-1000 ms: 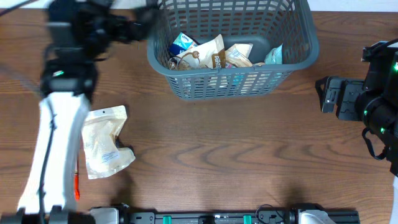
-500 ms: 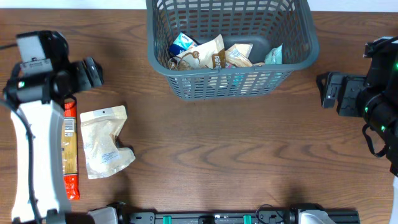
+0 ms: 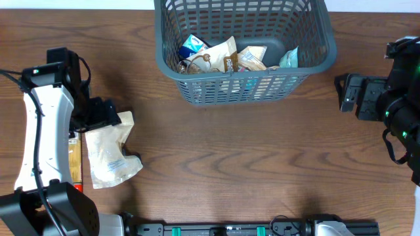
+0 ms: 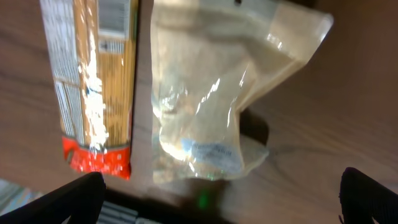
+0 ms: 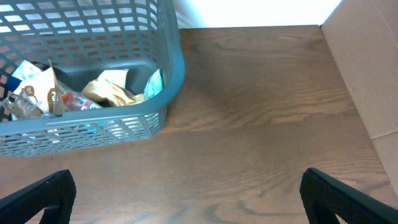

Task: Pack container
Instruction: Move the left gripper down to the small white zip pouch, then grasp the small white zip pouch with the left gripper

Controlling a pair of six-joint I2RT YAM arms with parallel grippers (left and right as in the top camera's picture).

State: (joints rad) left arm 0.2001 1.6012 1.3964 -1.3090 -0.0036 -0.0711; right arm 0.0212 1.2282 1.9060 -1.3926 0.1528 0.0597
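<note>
The dark grey lattice container stands at the table's far middle and holds several snack packets; it also shows in the right wrist view. On the left lie a pale clear pouch and a long orange-and-red packet, both seen in the left wrist view, pouch and packet. My left gripper is open above the pouch's top end, holding nothing. My right gripper is open and empty to the right of the container.
A cardboard box wall stands at the table's right edge in the right wrist view. A black rail runs along the table's front edge.
My left arm has swung from the container's left side down to the pouch. The orange packet now lies mostly under the arm. The right arm has stayed still.
</note>
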